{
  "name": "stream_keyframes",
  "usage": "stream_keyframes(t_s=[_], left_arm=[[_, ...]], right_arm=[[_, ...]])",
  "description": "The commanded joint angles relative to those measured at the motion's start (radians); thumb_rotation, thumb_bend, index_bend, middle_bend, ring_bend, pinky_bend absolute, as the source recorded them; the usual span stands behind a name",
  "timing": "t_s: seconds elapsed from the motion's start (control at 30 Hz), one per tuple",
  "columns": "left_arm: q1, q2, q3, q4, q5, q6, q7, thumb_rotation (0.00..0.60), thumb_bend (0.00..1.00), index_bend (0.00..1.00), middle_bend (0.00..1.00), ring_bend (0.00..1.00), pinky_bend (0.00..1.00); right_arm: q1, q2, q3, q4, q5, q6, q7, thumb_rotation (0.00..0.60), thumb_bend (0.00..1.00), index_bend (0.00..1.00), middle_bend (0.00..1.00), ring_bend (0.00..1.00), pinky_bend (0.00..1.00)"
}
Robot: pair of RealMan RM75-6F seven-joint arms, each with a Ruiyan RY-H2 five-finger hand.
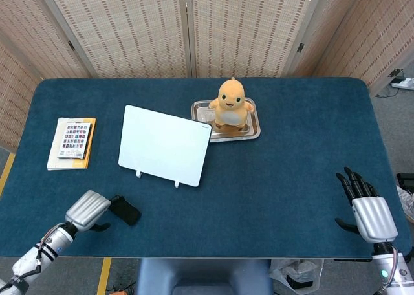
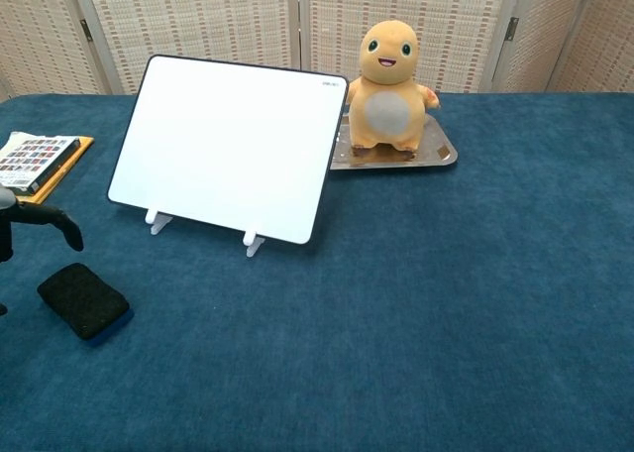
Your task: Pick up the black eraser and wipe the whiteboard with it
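The big table (image 1: pixel 291 152) has a dark blue top, and everything sits on it.

The whiteboard (image 1: pixel 165 145) stands tilted back on two small white feet, a bit left of the middle of the table. Its face is white with a dark rim.

Behind the whiteboard's right top corner, near the far edge of the table, is a shiny metal tray (image 1: pixel 251 131). An orange plush toy (image 1: pixel 230 103) stands upright on the tray and smiles.

Near the left edge of the table lies a yellow book (image 1: pixel 70 143) with a smaller book (image 1: pixel 74 140) on top of it.

The right hand (image 1: pixel 365 206) is at the front right corner of the table. Its fingers are straight and spread apart, and it holds nothing.

The left hand (image 1: pixel 88 209) is near the front left corner, just beside the black eraser (image 1: pixel 125 209). Its dark fingers (image 2: pixel 54 223) reach over toward the eraser. They do not wrap around it, and I cannot tell if they touch it.

The black eraser lies flat on the table, in front of the whiteboard's left lower corner and close to the front edge. It is apart from the whiteboard.
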State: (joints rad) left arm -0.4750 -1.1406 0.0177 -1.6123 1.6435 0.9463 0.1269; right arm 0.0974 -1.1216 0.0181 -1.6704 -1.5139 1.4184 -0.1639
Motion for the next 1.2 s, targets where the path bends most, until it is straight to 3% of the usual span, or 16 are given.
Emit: stream_keyframes(t_s=[0.03, 0.67, 1.2], left_arm=[[-0.01, -0.046, 0.012, 0.06, 0.04, 0.035, -0.017, 0.6, 0.25, 0.27, 1.0, 1.0, 1.0], [-0.067, -0.187, 0.067, 0.274, 0.09, 0.046, -0.127, 0.6, 0.25, 0.34, 1.0, 1.0, 1.0], [-0.094, -0.217, 0.088, 0.321, 0.075, 0.043, -0.157, 0.6, 0.25, 0.41, 1.0, 1.0, 1.0]], right_arm=[[0.002, 0.0, 0.001, 0.0, 0.003, -0.003, -0.002, 0.6, 0.15, 0.0, 0.0, 0.06, 0.2], [0.001, -0.003, 0.009, -0.002, 0.02, -0.005, -0.011, 0.6, 0.15, 0.0, 0.0, 0.06, 0.2], [0.004, -0.005, 0.011, -0.003, 0.027, -0.011, -0.019, 0.6, 0.15, 0.0, 0.0, 0.06, 0.2]])
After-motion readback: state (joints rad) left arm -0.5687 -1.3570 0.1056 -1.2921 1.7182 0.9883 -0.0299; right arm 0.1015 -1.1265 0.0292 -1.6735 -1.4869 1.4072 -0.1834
